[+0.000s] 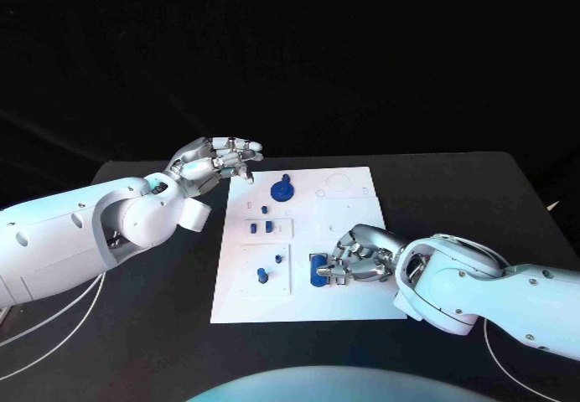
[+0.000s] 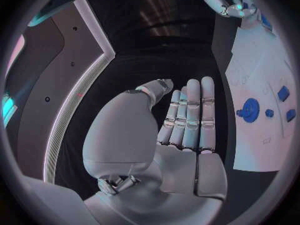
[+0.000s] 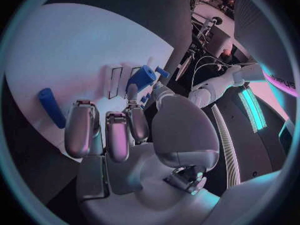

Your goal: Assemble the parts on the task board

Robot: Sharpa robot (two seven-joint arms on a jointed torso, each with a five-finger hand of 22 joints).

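Note:
The white task board [image 1: 302,293] lies in the middle of the black table. On it are a round blue part [image 1: 281,189] at the far end, two small blue parts [image 1: 260,227] mid-board, and two more [image 1: 264,273] nearer me. My right hand [image 1: 359,260] hovers over the board's near right area, its fingers curled at an upright blue part [image 1: 320,270]. In the right wrist view that blue part [image 3: 142,77] sits pinched between thumb and fingertip, and a blue peg [image 3: 50,106] lies loose on the board. My left hand [image 1: 220,159] hovers off the board's far left corner, fingers [image 2: 190,115] straight, holding nothing.
Black table [image 1: 145,335] surrounds the board on all sides. The board has pale rectangular slots [image 3: 115,82] and recesses [image 1: 341,194] at its far right. White cables [image 1: 49,335] trail on the table at the near left.

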